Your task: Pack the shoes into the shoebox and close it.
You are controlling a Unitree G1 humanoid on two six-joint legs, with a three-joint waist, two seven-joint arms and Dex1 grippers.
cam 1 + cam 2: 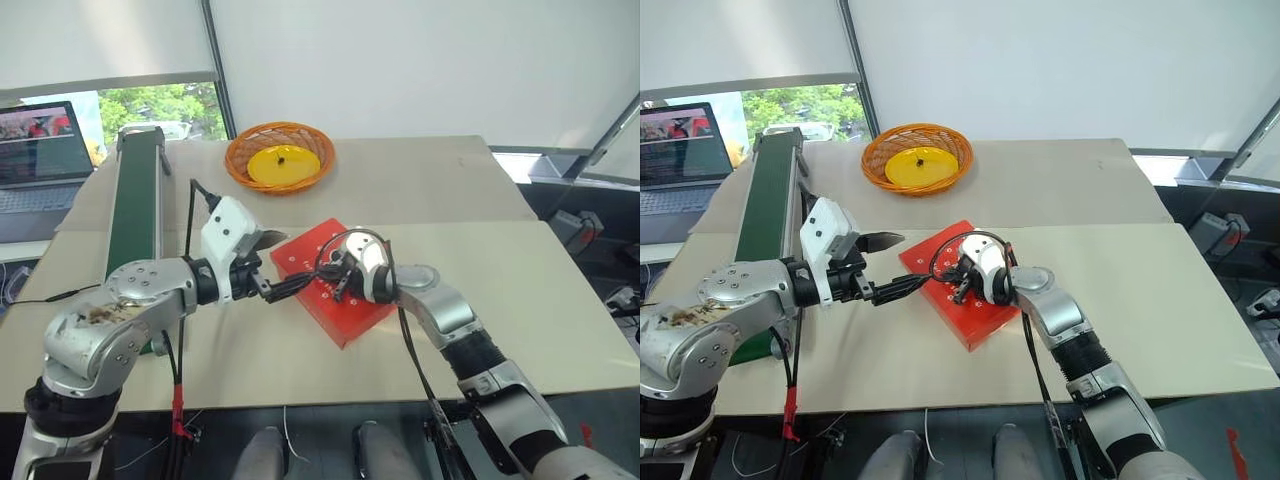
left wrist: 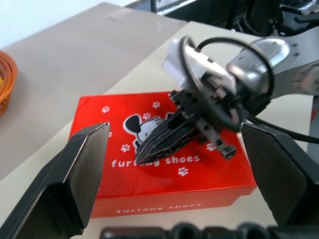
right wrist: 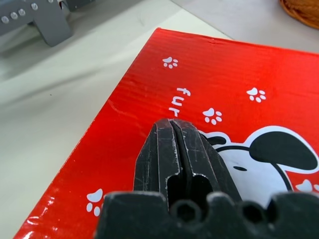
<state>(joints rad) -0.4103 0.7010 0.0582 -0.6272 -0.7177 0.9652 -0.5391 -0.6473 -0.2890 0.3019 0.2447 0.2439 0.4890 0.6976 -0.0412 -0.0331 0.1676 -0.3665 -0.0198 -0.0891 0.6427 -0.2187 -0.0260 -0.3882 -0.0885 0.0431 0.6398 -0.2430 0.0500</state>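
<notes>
Sitting shut on the pale bench, the red shoebox lies near the middle of the head view, turned at a slant, with its lid closed flat on top. The lid has a cartoon dog, white paw prints and the words "furlong shoes" on it. The right gripper has its jaws pressed tight together with nothing between them, and the tips are over the lid by the dog picture; I cannot tell if they touch it. In the right wrist view, the right gripper's two black fingers make one closed wedge above the red lid. The left gripper has its jaws wide apart and holds nothing. It sits just beside the box at about 9 o'clock from it. In the left wrist view, its two wide black fingers stand on either side of the box, not touching it. A round orange wicker basket with a yellow disc inside sits at about 11 o'clock from the box, well apart from it. A long green conveyor belt runs along the bench at about 9 o'clock. A laptop is open beyond the belt, at about 10 o'clock.
</notes>
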